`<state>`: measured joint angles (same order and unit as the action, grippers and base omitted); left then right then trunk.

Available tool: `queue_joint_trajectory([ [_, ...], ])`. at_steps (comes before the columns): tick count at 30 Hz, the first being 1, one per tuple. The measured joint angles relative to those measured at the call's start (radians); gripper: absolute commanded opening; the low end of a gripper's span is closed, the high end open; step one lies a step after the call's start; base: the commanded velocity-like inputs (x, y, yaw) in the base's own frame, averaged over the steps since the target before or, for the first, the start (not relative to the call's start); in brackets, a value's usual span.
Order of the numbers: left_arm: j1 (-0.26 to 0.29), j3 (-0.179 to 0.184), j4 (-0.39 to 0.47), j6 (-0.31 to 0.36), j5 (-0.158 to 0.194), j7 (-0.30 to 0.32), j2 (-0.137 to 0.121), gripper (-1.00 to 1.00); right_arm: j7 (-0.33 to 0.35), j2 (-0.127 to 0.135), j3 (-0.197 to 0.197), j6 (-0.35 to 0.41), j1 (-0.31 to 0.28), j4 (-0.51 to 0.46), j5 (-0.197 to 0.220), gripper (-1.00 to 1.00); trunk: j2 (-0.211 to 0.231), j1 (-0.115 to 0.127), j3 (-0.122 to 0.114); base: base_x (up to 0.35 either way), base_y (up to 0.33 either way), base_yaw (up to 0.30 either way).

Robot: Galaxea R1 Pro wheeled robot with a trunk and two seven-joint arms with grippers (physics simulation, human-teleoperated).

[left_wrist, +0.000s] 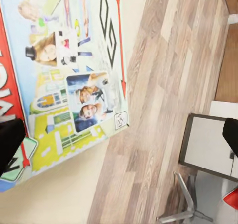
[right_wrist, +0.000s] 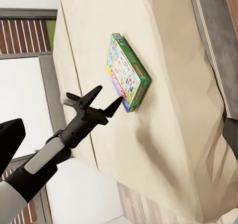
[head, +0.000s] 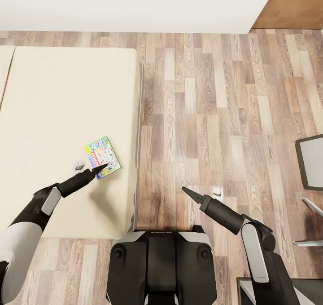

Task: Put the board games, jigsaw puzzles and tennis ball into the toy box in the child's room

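The wood-plank floor [head: 215,116] takes up most of the head view, with the cream bed [head: 54,107] along its left side. On the bed, near the edge that faces the floor, lies one board game [head: 103,157], a flat box with a green rim and a busy printed cover; no second game shows on the part of the bed in view. The left gripper [head: 99,169] reaches over the bed with its fingers spread, one fingertip [right_wrist: 115,106] at the box's near edge, nothing yet in its hold. The right gripper [head: 187,192] hangs over the floor; whether it is parted I cannot tell, though it carries nothing. As far as these views show, this game is still to be picked up and carried to the toy box.
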<state>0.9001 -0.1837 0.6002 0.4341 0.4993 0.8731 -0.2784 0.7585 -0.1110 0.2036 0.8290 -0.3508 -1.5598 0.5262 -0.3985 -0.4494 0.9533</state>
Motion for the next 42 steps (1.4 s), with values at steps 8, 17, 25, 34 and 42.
queue_joint_trajectory([
  [8, 0.0, -0.002, 0.0, -0.002, -0.001, -0.008, 0.01, 1.0, 0.0, 0.0, 0.0, 0.0, 0.0, 0.0, -0.001, 1.0, 0.0, 0.0, 0.0, 0.0, 0.0, 0.0],
  [17, 0.0, -0.015, 0.001, 0.023, -0.001, -0.015, -0.027, 1.0, -0.003, 0.0, 0.0, 0.0, 0.0, 0.0, -0.002, 1.0, 0.0, 0.0, 0.0, 0.0, 0.0, 0.0],
  [25, 0.0, -0.016, 0.001, 0.05, 0.0, -0.071, -0.073, 1.0, -0.007, -0.002, -0.002, -0.001, 0.0, 0.0, -0.003, 1.0, 0.0, 0.0, 0.0, 0.0, 0.0, 0.0],
  [34, 0.0, -0.017, 0.001, 0.049, 0.003, -0.175, -0.075, 1.0, -0.01, -0.004, -0.003, -0.002, 0.0, 0.0, -0.004, 1.0, 0.0, 0.0, 0.0, 0.0, 0.0, 0.0],
  [42, 0.0, -0.016, 0.001, 0.046, 0.004, -0.197, -0.074, 1.0, -0.009, -0.004, -0.002, -0.002, 0.0, 0.0, -0.004, 1.0, 0.0, 0.0, 0.0, 0.0, 0.0, 0.0],
])
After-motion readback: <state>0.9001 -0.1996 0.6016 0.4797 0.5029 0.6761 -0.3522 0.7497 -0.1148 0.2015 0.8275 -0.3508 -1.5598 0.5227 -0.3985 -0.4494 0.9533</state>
